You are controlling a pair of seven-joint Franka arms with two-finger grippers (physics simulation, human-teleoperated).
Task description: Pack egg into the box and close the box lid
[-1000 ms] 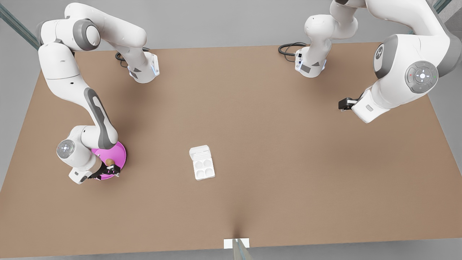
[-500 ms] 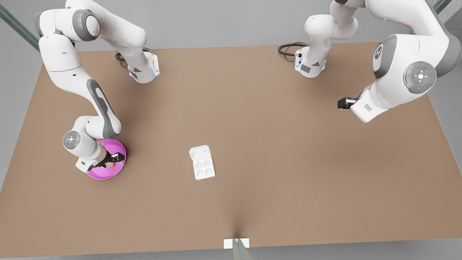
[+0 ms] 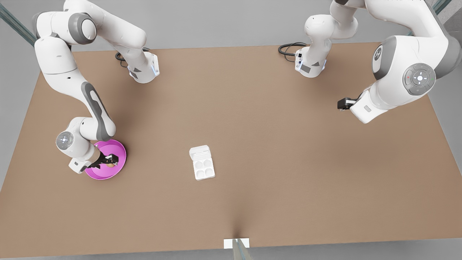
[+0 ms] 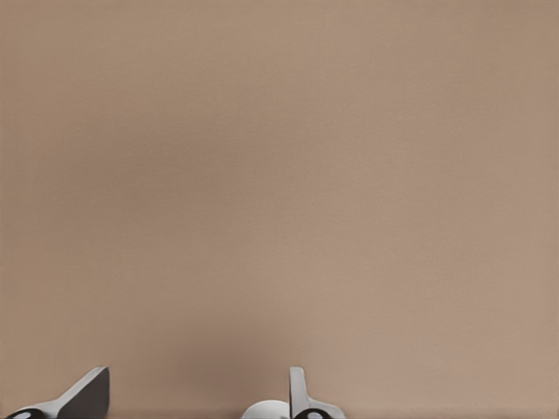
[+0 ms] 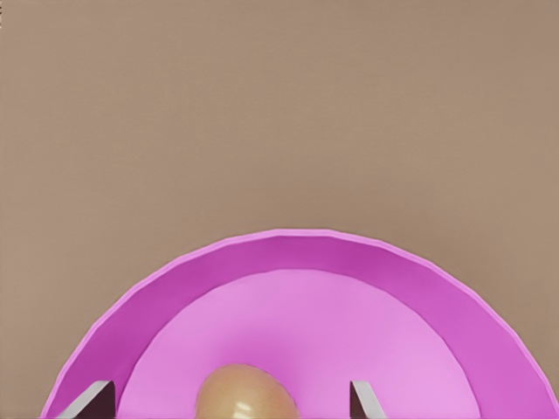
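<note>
Since a second ago our right gripper [image 3: 110, 160] has stayed over the pink plate [image 3: 119, 148], fingers [image 5: 362, 403] spread, straddling the egg [image 5: 244, 394] without gripping. At the plate's 3 o'clock, across bare table [image 3: 252, 126], we list the box [image 3: 203, 168], box lid [image 3: 199, 151] open, long axis 12-to-6. Farthest, our left gripper [image 3: 343, 104] waits, fingers [image 4: 87, 394] parted, holding nothing.

The right gripper [image 3: 109, 161] is hanging open at lower left; the left gripper [image 3: 341, 104] is waiting open at upper right.
</note>
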